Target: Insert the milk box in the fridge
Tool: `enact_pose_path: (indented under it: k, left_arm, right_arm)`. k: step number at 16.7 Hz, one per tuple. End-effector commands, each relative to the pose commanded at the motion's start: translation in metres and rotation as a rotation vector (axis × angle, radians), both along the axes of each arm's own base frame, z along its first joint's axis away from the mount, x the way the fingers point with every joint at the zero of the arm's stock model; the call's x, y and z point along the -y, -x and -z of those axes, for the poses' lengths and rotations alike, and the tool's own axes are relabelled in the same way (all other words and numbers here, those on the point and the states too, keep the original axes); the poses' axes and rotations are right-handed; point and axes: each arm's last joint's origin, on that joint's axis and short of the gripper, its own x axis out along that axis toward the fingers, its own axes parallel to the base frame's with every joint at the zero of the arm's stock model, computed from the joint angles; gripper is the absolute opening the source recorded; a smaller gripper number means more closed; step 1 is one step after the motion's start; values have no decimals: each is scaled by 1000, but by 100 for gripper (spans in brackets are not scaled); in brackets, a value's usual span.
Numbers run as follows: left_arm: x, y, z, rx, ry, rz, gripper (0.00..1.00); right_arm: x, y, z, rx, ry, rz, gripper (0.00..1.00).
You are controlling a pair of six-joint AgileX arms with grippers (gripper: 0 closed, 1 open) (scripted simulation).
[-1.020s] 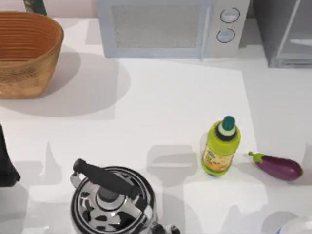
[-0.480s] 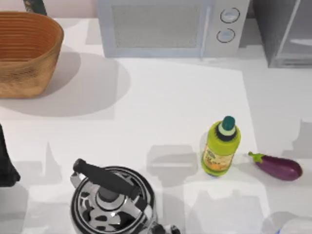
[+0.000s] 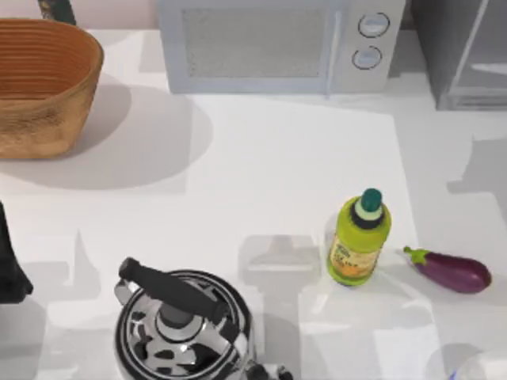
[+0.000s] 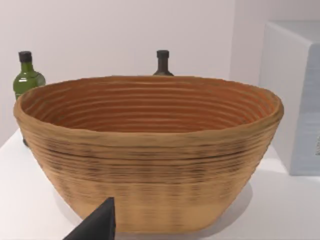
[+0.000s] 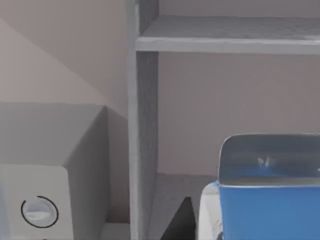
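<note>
Carrying the milk box [image 5: 267, 200] toward the open fridge [image 5: 142, 120], far right; right gripper's fingers hold it; next, advance onto the shelf; left fingers' state untellable.

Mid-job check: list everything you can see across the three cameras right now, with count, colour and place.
basket: 1, tan wicker, table's far left
microwave: 1, light grey, two round knobs, far centre
fridge: 1, dark grey, far right; open shelves in right wrist view
green bottle: 1, yellow-green, dark cap, right of centre
eggplant: 1, purple, right of the green bottle
kettle: 1, shiny metal, black handle, near edge
glass bottles: 2, green and dark, behind the basket
milk box: 1, blue top, close before the right wrist camera, facing the fridge
left arm: 1, black, at left edge
</note>
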Motion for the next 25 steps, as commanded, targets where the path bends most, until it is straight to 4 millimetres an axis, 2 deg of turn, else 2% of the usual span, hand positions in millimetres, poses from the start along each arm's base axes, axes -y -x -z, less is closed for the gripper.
enact_pose_path:
  k: [7,9,12,14,17,19,25]
  left_arm:
    - [0,0,0,0,0,0,100]
    - [0,0,0,0,0,0,100]
    - [0,0,0,0,0,0,100]
    - [0,0,0,0,0,0,100]
    - [0,0,0,0,0,0,100]
    - [0,0,0,0,0,0,100]
    - [0,0,0,0,0,0,100]
  right_arm:
    - [28,-82,9,26,-2,24,0]
    - [40,-108,27,12,-7,40,0]
    - [61,-145,67,-16,-15,62,0]
    - [74,-163,94,-26,-17,70,0]
    - [85,-178,127,-42,-17,66,0]
    - [87,-183,141,-48,-15,55,0]
    - [85,-184,145,-54,-17,46,0]
